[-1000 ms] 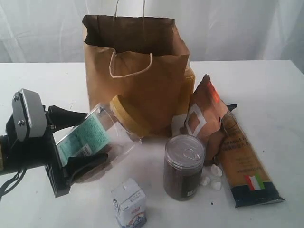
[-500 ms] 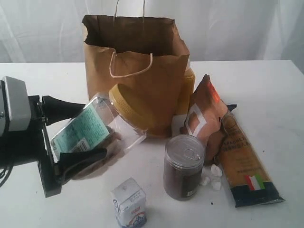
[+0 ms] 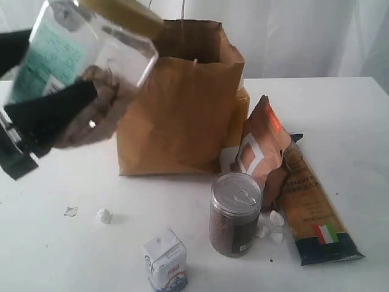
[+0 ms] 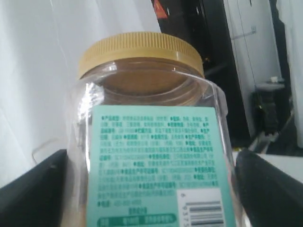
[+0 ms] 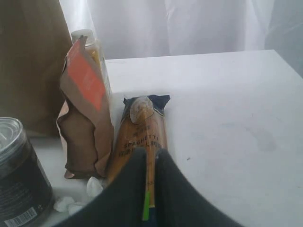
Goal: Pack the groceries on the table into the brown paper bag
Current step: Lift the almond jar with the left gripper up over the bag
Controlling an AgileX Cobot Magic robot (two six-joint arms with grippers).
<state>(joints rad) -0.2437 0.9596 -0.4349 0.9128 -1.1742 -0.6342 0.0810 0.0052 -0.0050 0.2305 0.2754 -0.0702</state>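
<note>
Left gripper [image 4: 151, 161] holds clear jar [image 3: 79, 58] near paper bag [image 3: 182, 115].

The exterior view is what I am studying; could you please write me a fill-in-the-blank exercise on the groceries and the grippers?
1. The left gripper holds the clear jar, whose lid is ____, in the air near the brown paper bag.
2. The dark jar stands ____ on the table.
3. The right gripper is ____, with nothing in it.
Missing words: yellow; upright; shut.
</note>
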